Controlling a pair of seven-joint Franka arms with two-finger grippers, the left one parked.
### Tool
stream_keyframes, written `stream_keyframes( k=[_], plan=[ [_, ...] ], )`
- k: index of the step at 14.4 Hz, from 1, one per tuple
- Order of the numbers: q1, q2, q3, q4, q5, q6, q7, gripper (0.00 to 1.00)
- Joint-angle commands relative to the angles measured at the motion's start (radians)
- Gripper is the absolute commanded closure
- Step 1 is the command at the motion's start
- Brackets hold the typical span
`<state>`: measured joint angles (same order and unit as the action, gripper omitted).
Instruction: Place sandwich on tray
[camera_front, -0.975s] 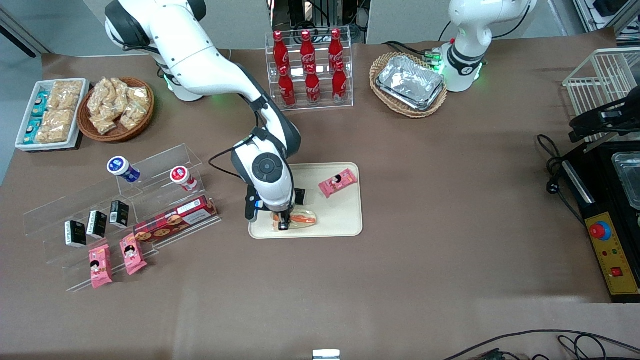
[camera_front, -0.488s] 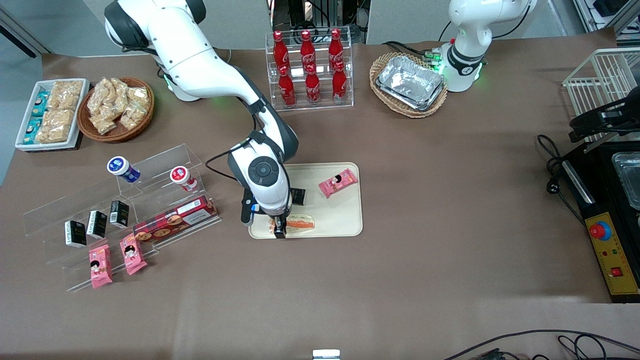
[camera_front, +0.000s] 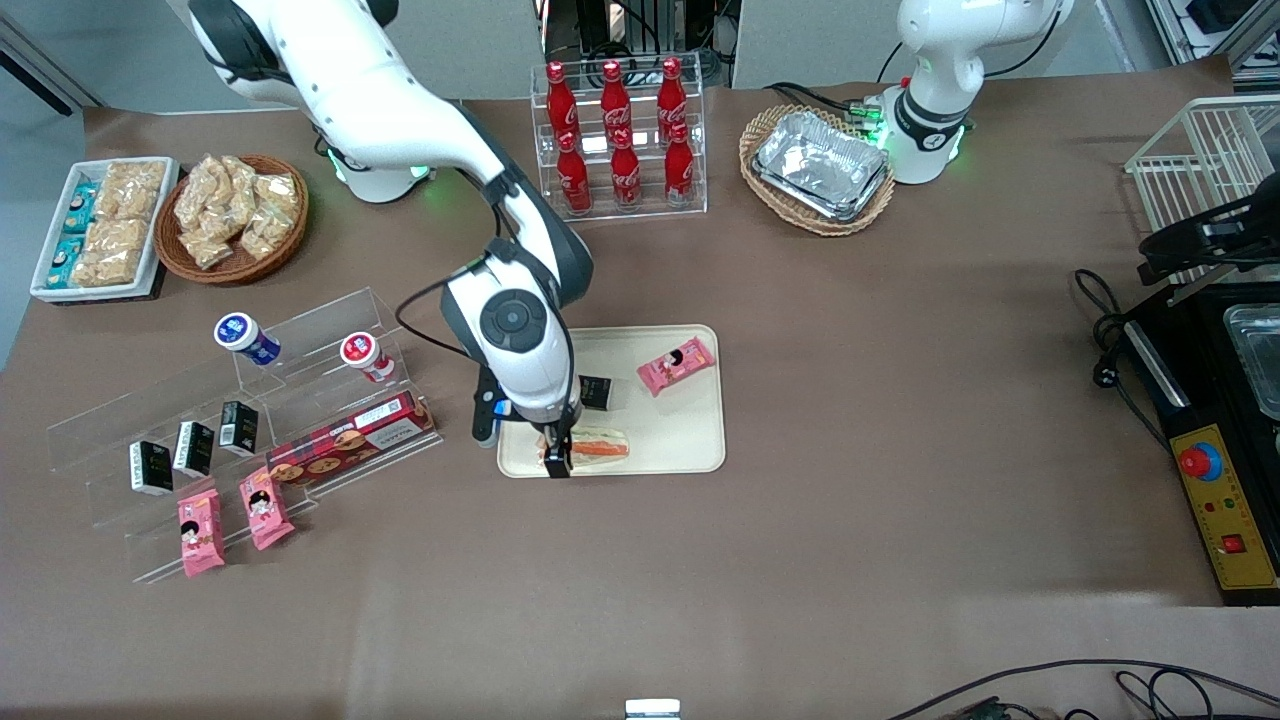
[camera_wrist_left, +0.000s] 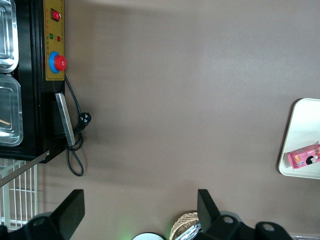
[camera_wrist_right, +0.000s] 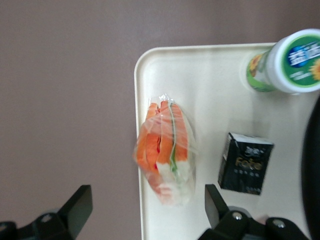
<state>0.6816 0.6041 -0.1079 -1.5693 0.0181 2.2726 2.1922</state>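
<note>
Your gripper (camera_front: 556, 462) hangs just above the sandwich (camera_wrist_right: 166, 152), fingers (camera_wrist_right: 75, 207) spread wide and gripping nothing. The wrapped wedge lies on the cream tray (camera_front: 690, 440), against the rim nearest the front camera. The placing looks done; you need only lift straight up without snagging the wrap. The wrist view shows a black carton (camera_wrist_right: 245, 163) and a capped bottle (camera_wrist_right: 285, 67) on the tray; the arm hides the bottle from the front.

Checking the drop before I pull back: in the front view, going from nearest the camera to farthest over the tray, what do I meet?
tray rim → sandwich, with the open pincer over its end → black carton → pink snack pack → cola bottle rack
</note>
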Motion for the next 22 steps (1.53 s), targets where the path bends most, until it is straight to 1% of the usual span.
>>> stream_keyframes(
  k=[1,5,7,10,13,14,16,18,19,21,22],
  plan=[
    [-0.022,-0.124,0.004,-0.011,0.005,-0.119,-0.020,0.00],
    [-0.054,-0.228,0.002,-0.009,0.003,-0.130,-0.025,0.00],
    [-0.097,-0.276,0.005,-0.011,0.003,-0.131,-0.080,0.00],
    [-0.158,-0.329,0.016,-0.009,0.008,-0.186,-0.282,0.00],
    [-0.204,-0.353,0.022,-0.009,0.008,-0.247,-0.567,0.00],
    [-0.241,-0.357,0.046,-0.009,0.008,-0.263,-0.627,0.00],
    [-0.356,-0.368,0.127,-0.011,0.005,-0.283,-0.721,0.00],
    [-0.456,-0.382,0.186,-0.014,0.005,-0.338,-0.852,0.00],
    [-0.490,-0.391,0.204,-0.015,0.006,-0.363,-0.918,0.00],
    [-0.555,-0.400,0.252,-0.018,0.006,-0.399,-0.973,0.00],
    [-0.580,-0.399,0.278,-0.020,-0.004,-0.404,-0.996,0.00]
  ],
)
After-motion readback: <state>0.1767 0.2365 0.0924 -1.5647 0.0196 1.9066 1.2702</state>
